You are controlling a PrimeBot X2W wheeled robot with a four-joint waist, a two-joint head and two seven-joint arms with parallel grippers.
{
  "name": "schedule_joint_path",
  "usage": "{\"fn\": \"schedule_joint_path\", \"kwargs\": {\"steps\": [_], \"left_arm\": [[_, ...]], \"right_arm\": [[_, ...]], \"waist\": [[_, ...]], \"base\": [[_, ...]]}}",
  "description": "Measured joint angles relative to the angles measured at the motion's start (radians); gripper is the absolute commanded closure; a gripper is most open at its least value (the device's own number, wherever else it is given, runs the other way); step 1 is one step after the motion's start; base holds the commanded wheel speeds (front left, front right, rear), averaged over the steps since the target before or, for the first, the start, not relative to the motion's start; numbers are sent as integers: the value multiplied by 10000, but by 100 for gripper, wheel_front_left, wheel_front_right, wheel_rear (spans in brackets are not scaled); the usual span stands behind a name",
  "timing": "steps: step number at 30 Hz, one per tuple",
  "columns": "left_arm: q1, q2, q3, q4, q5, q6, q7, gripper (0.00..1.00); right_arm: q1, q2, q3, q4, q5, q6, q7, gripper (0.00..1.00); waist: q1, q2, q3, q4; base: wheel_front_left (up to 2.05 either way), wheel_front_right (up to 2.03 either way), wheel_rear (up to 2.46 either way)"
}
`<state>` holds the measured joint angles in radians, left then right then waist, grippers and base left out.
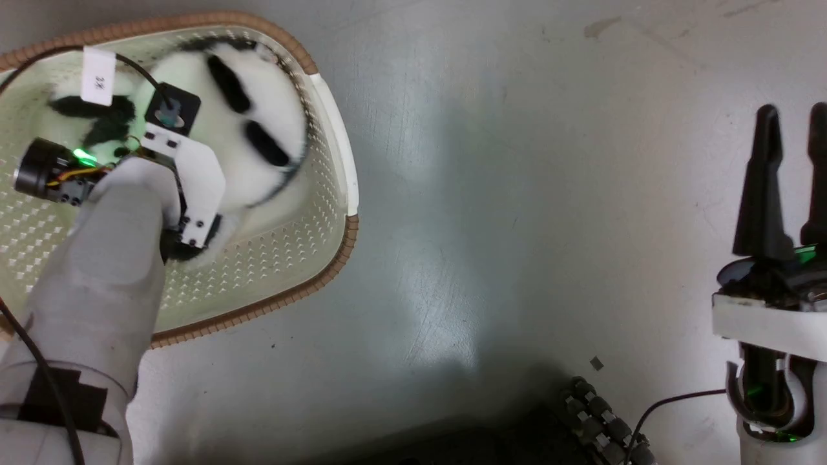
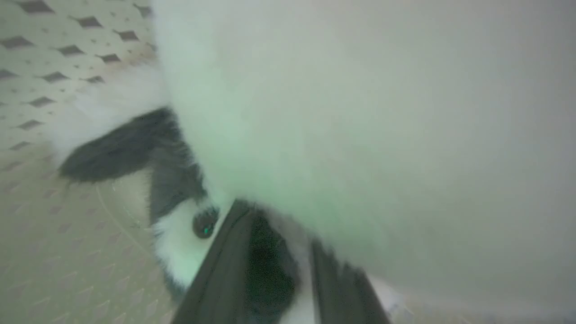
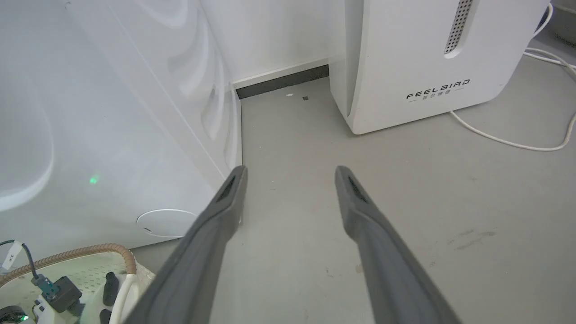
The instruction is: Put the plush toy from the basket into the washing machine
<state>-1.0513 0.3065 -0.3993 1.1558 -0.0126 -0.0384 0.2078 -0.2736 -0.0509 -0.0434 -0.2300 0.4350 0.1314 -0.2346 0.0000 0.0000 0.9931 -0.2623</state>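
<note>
— White-and-black toy (image 1: 258,129): where?
— Basket (image 1: 336,187), lying along the right rim. Left gripper (image 2: 276,225) is down on it, seemingly pinching black fur, though the view is blurred. Right gripper (image 1: 791,123) spread, empty, well apart.

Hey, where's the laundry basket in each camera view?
Head view: the basket sits upper left, on the floor.
Left wrist view: its perforated bottom runs along the left side.
Right wrist view: its brown rim curves in the bottom-left corner.
Shared landmark: the plush toy lying inside it.
</note>
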Motion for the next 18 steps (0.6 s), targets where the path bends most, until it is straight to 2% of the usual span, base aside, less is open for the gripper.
{"fn": "schedule_joint_path", "kwargs": {"steps": [10,18], "left_arm": [[-784,127,-347,970,-357,-92,-159,100],[-349,-186,-426,1289,-587,-268,-596,100]], "right_arm": [[-191,0,-192,36,247,0,-196,0],[-163,0,-439,571,107,0,-228,0]], "waist": [[0,0,235,-127],[1,-1,-647,25]], "base": [[0,0,0],[0,0,0]]}}
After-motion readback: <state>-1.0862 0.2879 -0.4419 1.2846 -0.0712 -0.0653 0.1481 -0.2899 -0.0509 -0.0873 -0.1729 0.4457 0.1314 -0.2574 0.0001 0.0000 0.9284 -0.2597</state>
